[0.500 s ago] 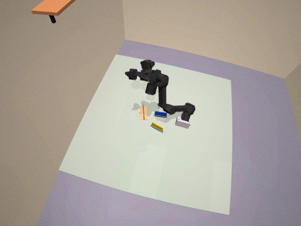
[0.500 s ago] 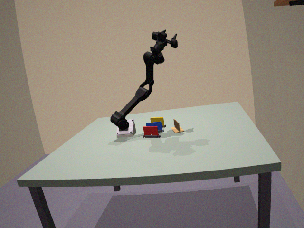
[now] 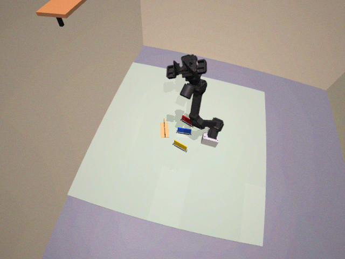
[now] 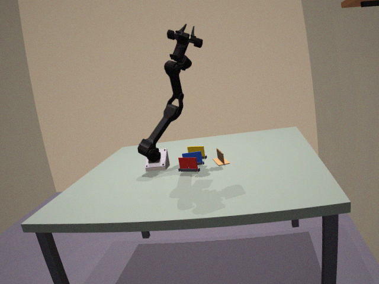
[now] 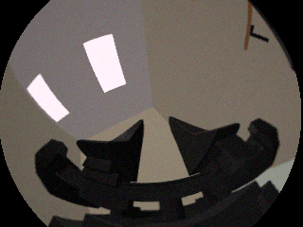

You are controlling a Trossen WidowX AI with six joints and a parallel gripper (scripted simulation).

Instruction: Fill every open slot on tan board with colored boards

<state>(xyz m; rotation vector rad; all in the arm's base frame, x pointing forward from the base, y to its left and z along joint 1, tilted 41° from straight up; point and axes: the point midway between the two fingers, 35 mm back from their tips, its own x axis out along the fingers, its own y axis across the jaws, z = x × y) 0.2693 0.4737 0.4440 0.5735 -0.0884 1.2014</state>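
Spanning the near part of the scene, the table (image 3: 220, 178) (image 4: 269, 183) (image 5: 284, 174) carries the arm's shadow just nearer than the boards. The red board (image 3: 185, 119) (image 4: 188, 163) stands nearest, upright in its dark holder (image 4: 189, 170). Behind it stands the blue board (image 3: 184, 130) (image 4: 197, 155), then the yellow board (image 3: 180, 145) (image 4: 197, 150), each in its own holder. In the exterior view, red overlaps blue and blue overlaps yellow, so their lower parts are partly masked. From the top, the arm (image 3: 195, 104) (image 4: 176, 82) covers one end of the red board.

The tan board (image 3: 164, 121) (image 4: 219, 155) stands right of the colored boards on a flat tan base (image 3: 161, 130) (image 4: 226, 161). Its slots are too small to make out. The white mount (image 3: 208, 142) (image 4: 166, 162) is to the left of the colored boards.

The gripper (image 3: 181, 61) (image 4: 189, 26) (image 5: 156, 119) is high above the table, well apart from all boards. Its fingers are partly spread, with nothing pinched between them.

Beyond is the wall (image 3: 236, 33) (image 4: 244, 76) (image 5: 204, 71). An orange shelf (image 3: 56, 8) (image 4: 350, 3) (image 5: 248, 28) is cut off by the frame at upper right in the exterior view.
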